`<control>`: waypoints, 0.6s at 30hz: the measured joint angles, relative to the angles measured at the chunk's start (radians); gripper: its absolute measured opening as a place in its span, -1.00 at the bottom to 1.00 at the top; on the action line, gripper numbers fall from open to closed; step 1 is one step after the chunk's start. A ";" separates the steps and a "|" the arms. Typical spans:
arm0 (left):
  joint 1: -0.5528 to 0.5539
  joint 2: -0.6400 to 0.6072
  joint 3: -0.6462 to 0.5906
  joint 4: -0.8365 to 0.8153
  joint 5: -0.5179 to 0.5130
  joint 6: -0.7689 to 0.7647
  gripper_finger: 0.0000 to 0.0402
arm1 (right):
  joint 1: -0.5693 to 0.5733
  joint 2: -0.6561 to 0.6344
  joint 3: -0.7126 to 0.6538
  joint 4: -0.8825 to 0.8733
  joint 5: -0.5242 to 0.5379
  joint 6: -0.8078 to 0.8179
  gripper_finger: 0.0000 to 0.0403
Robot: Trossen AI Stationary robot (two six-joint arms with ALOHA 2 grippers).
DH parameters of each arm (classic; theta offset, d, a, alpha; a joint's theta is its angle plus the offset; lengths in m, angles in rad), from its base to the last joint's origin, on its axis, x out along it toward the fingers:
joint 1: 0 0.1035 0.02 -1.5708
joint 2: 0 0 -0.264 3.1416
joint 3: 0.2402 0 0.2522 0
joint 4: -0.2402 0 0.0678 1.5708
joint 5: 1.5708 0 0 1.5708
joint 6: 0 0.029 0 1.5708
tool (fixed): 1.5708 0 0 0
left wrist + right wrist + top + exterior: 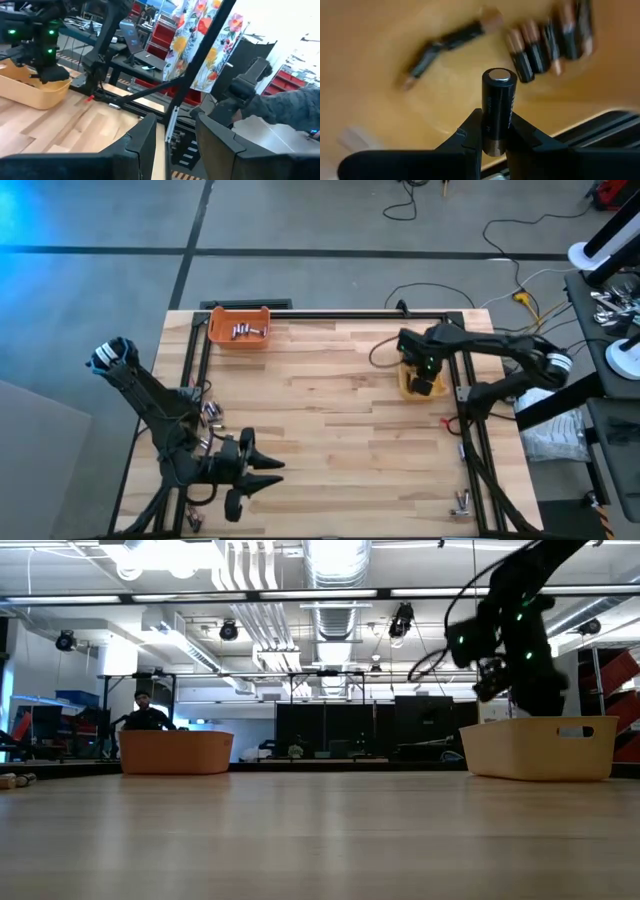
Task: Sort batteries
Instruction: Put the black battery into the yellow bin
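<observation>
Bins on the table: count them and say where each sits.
2. An orange bin sits at the table's far left edge, holding silvery batteries. A yellow bin sits toward the right side, mostly hidden under the right gripper. No others show.

A light wooden tabletop [330, 430] carries an orange bin [239, 327] well away from the left hand [275, 473], across the boards. A yellow bin [412, 383] sits directly beneath the right hand [425, 375]. Loose batteries [211, 412] lie just behind the left hand.
</observation>
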 joint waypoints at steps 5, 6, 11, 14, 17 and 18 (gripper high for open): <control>0.029 -0.043 0.000 -0.057 -0.001 -0.004 -0.41 | -0.149 0.121 0.014 0.034 -0.110 0.131 -0.78; 0.033 -0.051 0.000 -0.069 -0.001 -0.003 -0.41 | -0.163 0.139 0.017 0.033 -0.134 0.150 -0.78; 0.051 -0.077 0.000 -0.100 -0.001 -0.004 -0.41 | -0.181 0.193 0.026 0.041 -0.154 0.206 -0.78; 0.052 -0.078 0.000 -0.104 -0.001 -0.004 -0.41 | -0.180 0.219 0.027 0.067 -0.162 0.217 -0.77; 0.052 -0.078 0.000 -0.104 -0.001 -0.008 -0.41 | -0.180 0.246 0.029 0.093 -0.177 0.215 -0.72; 0.052 -0.078 0.000 -0.104 0.000 -0.012 -0.41 | -0.180 0.253 0.029 0.097 -0.179 0.214 -0.70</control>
